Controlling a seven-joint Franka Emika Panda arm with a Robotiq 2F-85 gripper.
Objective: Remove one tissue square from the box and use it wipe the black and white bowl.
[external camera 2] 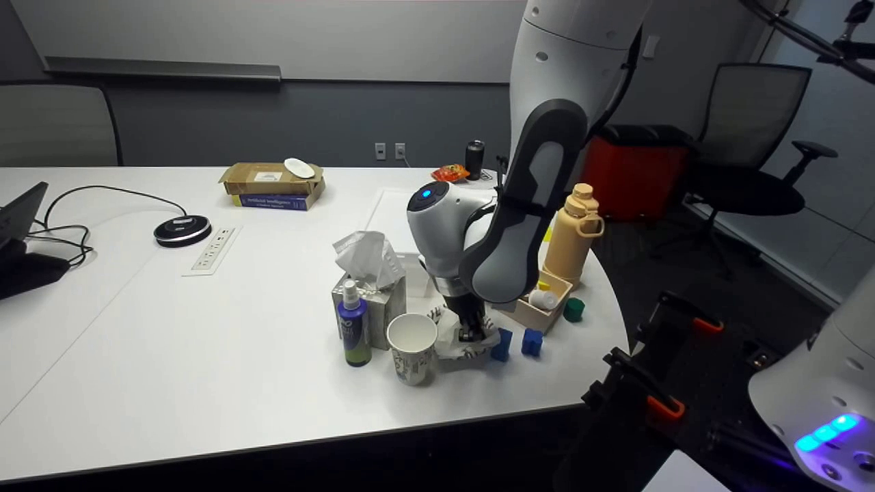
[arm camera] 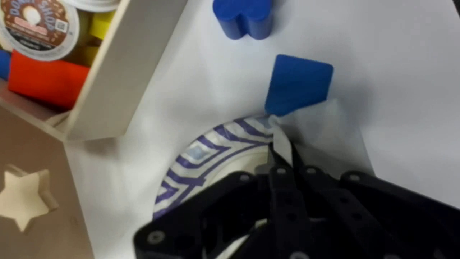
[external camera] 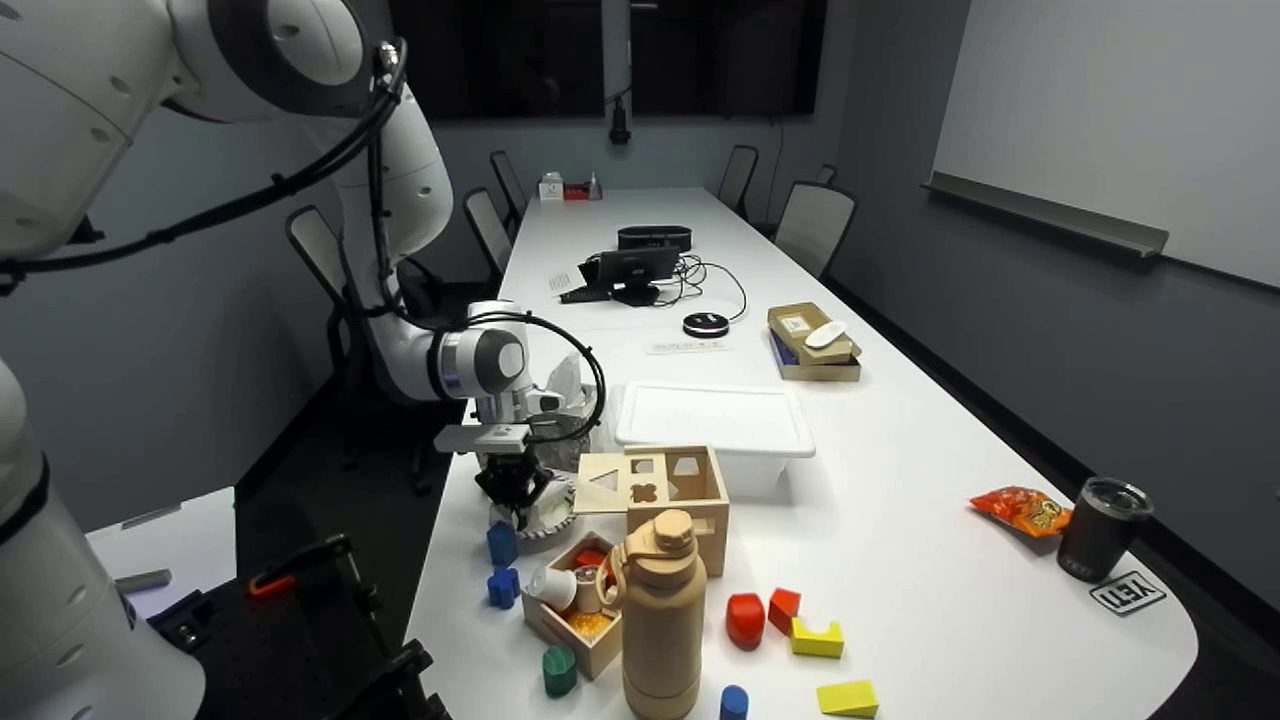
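The bowl [arm camera: 196, 158] has a whitish rim with dark purple-blue stripes and a cream inside; it also shows in an exterior view [external camera: 552, 528]. My gripper [arm camera: 284, 158] points down over it, shut on the tissue square [arm camera: 330, 133]. The thin white sheet spreads from the fingertips over the bowl's edge and up to a blue block. In an exterior view the crumpled tissue [external camera 2: 450, 336] covers much of the bowl. The fingers hide part of the bowl. The grey tissue box [external camera 2: 388, 311] stands beside the bowl with white tissue poking from its top; it also shows in an exterior view [external camera: 570, 445].
Blue blocks [arm camera: 300, 84] [arm camera: 244, 18] lie close to the bowl. An open wooden tray [arm camera: 104, 82] of pieces and the wooden shape box [external camera: 710, 510] stand beside it. A paper cup [external camera 2: 412, 352], a spray bottle [external camera 2: 354, 328], a lidded container [external camera: 715, 420] and a tan bottle [external camera: 665, 620] stand around.
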